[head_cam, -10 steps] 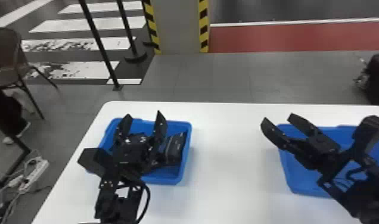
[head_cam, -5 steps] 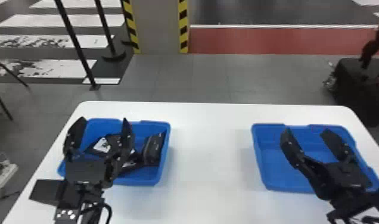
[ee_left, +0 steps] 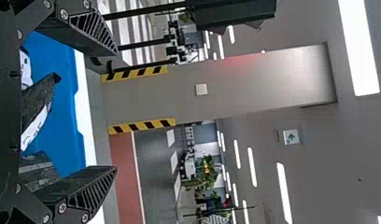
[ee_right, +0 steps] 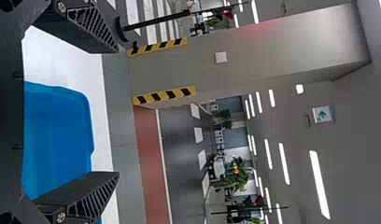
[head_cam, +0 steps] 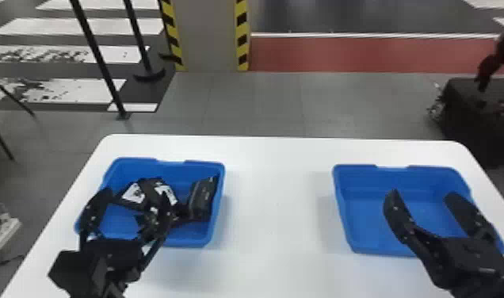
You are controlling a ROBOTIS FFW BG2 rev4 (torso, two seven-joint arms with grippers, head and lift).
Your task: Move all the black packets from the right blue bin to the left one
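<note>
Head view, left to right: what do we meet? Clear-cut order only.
White power strip → left gripper → black packet along the left bin's right wall → right gripper

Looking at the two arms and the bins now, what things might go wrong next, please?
The left gripper has open jaws near the white-marked packets, so it may snag one when it moves. A tilted packet by the right side of the left bin could slide if nudged. The right gripper might bump the right bin if it dips.
</note>
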